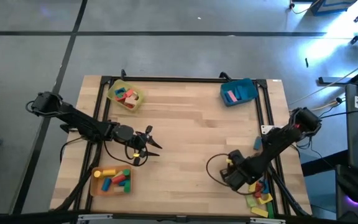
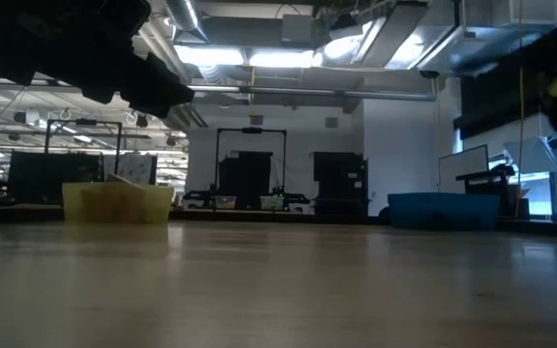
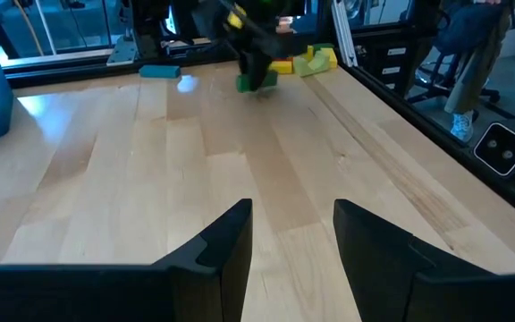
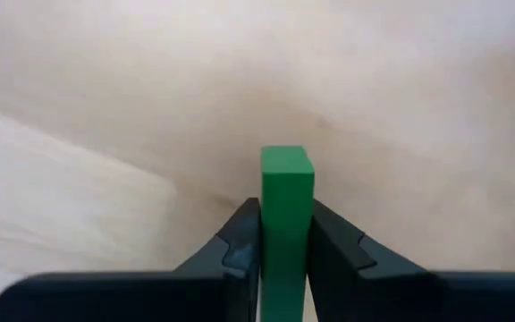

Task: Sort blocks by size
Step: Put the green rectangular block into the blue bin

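Two dark fingers of the right pincer [image 4: 284,246] are clamped on a green block [image 4: 286,210], low over the tabletop [image 1: 191,137] just beside the loose pile of blocks [image 1: 260,198]. Well away from that pile, the left pincer [image 3: 291,241] hovers with fingers apart, holding nothing.

Grey concrete floor [image 1: 185,53] with dark seams, ceiling strip lights [image 2: 259,56], dark equipment racks [image 2: 249,166] behind.
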